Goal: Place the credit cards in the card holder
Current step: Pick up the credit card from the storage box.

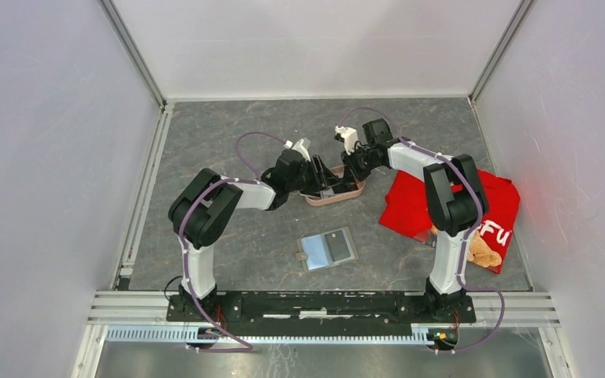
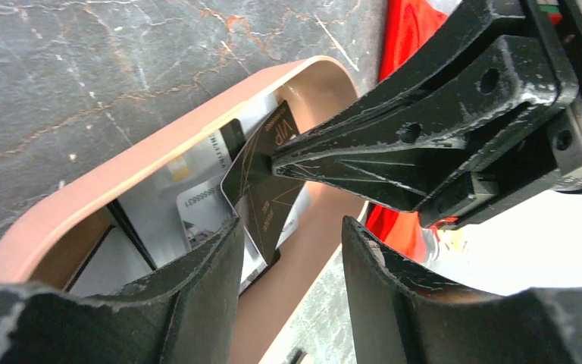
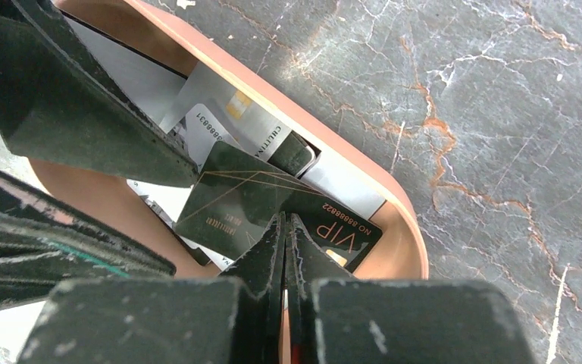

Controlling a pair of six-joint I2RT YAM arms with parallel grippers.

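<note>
The pink oval tray (image 1: 339, 198) holds several credit cards: silvery-grey ones (image 2: 197, 205) (image 3: 223, 106) and a black VIP card (image 3: 227, 205) (image 2: 261, 189) lying tilted on top. My right gripper (image 3: 284, 221) (image 1: 348, 167) is shut, its joined tips pressing on the black card's face; it holds nothing. My left gripper (image 2: 292, 243) (image 1: 320, 179) is open, one finger over the cards in the tray, the other over the tray's near rim (image 2: 159, 152). The card holder (image 1: 328, 249) lies open and flat on the table nearer the arm bases, away from both grippers.
A red cloth (image 1: 441, 206) lies crumpled to the right of the tray, with a tan object (image 1: 484, 252) at its near edge. White walls close in the grey marbled table on three sides.
</note>
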